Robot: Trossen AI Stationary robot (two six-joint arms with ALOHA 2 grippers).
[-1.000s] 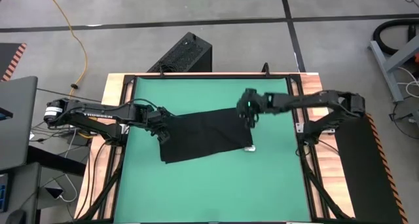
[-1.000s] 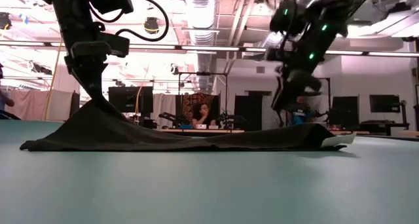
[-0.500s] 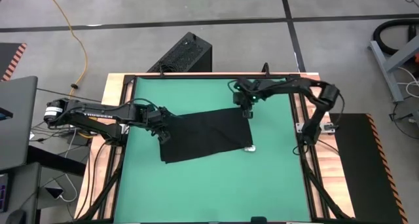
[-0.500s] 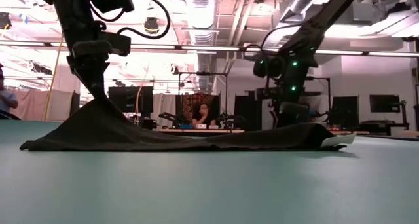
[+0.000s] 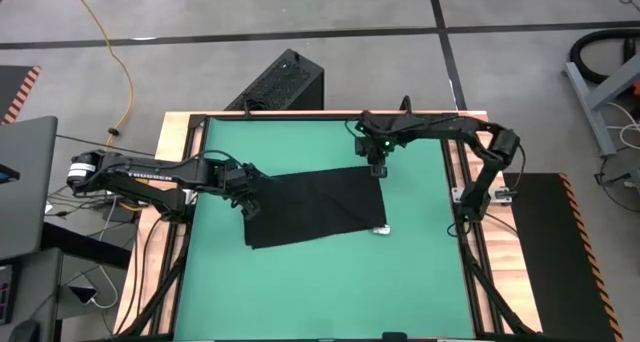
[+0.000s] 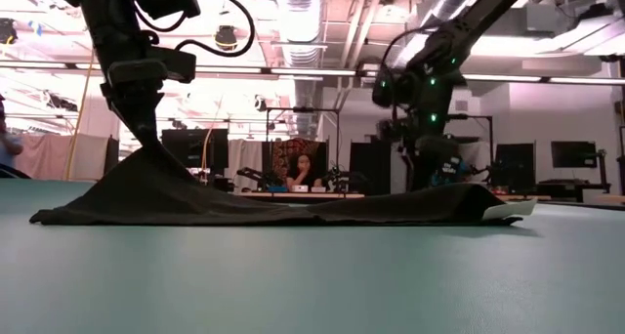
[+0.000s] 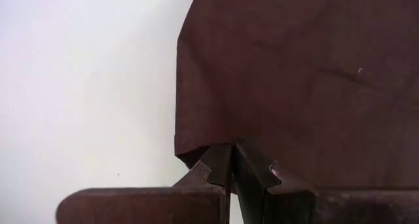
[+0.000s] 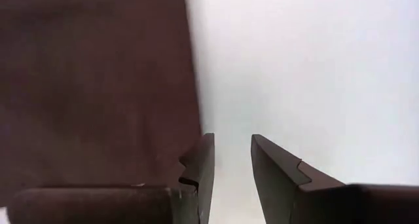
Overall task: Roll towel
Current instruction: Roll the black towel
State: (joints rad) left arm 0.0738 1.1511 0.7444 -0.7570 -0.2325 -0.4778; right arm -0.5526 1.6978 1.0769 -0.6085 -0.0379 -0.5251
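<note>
The black towel [image 5: 312,207] lies spread on the green mat [image 5: 300,282]. Its white tag [image 5: 379,228] is at the near right corner and also shows in the low view [image 6: 515,209]. My left gripper [image 5: 250,199] is shut on the towel's left end, which is raised in a peak [image 6: 148,163]. My right gripper [image 5: 376,167] is open, low over the towel's far right corner. In the right wrist view [image 8: 229,155] one finger stands over the towel's edge [image 8: 194,86] and the other over bare mat. I cannot tell whether it touches the cloth. My left gripper pinches the towel's left edge near a corner [image 7: 196,153] between its two shut fingers, from above, pointing down. That end is lifted into a peak, the cloth sloping down from it. The rest of the towel lies flat on the mat.
A hard black ribbed box [image 5: 283,82] stands on the floor beyond the table's far edge. The table's wooden rim and black frame [image 5: 452,152] run close to the right arm. Bare mat lies near of the towel. A person [image 6: 305,170] sits in the room behind.
My right gripper has gone from above the towel's right part toward the table's far edge and down, and now stands low at the towel's far right corner. Its arm has swung round toward the far rim. The towel has stayed as it was.
</note>
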